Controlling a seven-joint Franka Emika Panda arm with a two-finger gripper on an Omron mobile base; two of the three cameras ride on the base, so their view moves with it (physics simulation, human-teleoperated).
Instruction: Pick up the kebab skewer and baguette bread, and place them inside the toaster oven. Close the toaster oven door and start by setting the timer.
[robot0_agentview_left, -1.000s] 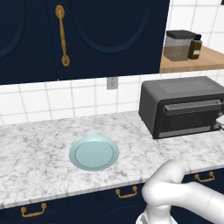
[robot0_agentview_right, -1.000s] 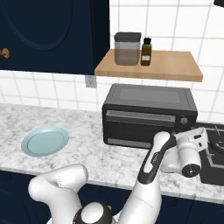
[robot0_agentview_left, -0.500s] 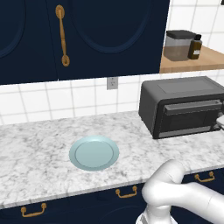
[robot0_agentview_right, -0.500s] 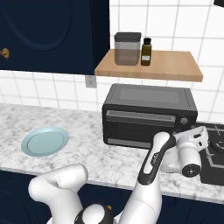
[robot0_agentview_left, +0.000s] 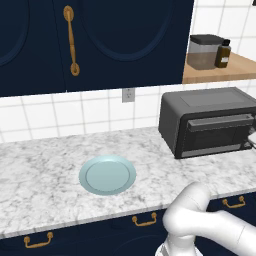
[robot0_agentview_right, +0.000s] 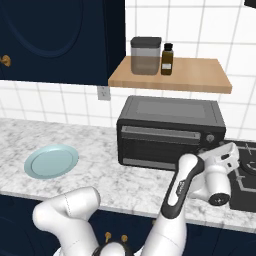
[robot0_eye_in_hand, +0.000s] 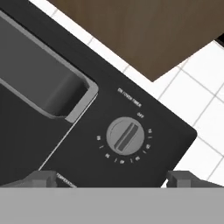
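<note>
Since the gripper (robot0_eye_in_hand: 111, 177) stands spread wide and empty, its two tips at the bottom corners of the hand view, the timer knob (robot0_eye_in_hand: 125, 135) sits above and between them, near the centre of that view, not yet touched; the risk is in the closing — if the hand goes in off-centre or at the wrong roll, the fingers may pinch the knob's edge and slip off, or press on the oven (robot0_agentview_right: 170, 132) panel beside it; a turn with a loose hold would leave the pointer where it is, near the off mark, and the timer unset. The oven sits at centre right of the right base view with its door (robot0_agentview_right: 162, 145) shut, handle (robot0_eye_in_hand: 61, 94) at the left of the hand view; the skewer and bread cannot be seen, presumably inside — the dim glass does not show it. The plate (robot0_agentview_left: 107, 174) lies bare at lower centre of the left base view. Against the earlier pictures arm and hand have shifted a little; oven and plate hold the same places; the hand hangs in front of the oven's right end as before.
</note>
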